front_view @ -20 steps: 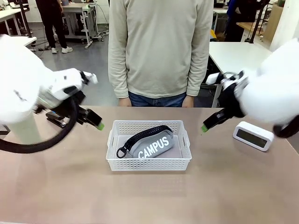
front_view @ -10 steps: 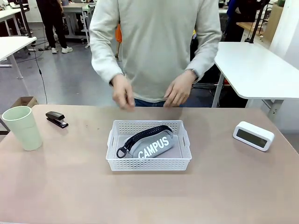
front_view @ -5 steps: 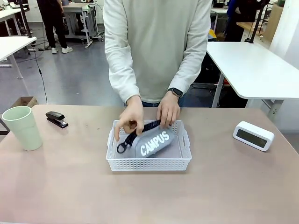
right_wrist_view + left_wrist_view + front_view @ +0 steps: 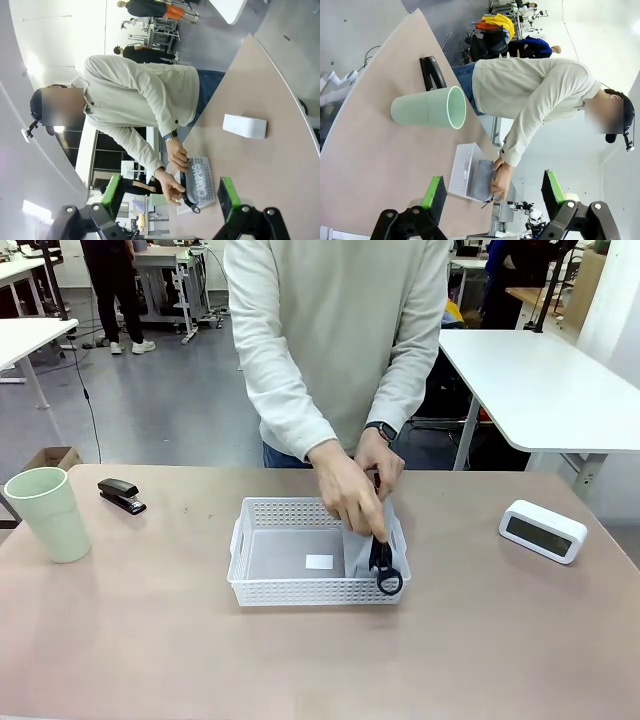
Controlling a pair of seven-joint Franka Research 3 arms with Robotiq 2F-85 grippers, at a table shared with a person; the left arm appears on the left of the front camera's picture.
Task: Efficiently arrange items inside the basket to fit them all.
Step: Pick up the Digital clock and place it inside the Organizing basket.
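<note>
The left gripper (image 4: 493,192) and right gripper (image 4: 170,194) are held wide open and empty, well apart from the basket (image 4: 300,592) at mid-tabletop (image 4: 150,640), where the pouch (image 4: 358,558) is stood on edge against the right end by a person's hand (image 4: 347,498).
</note>
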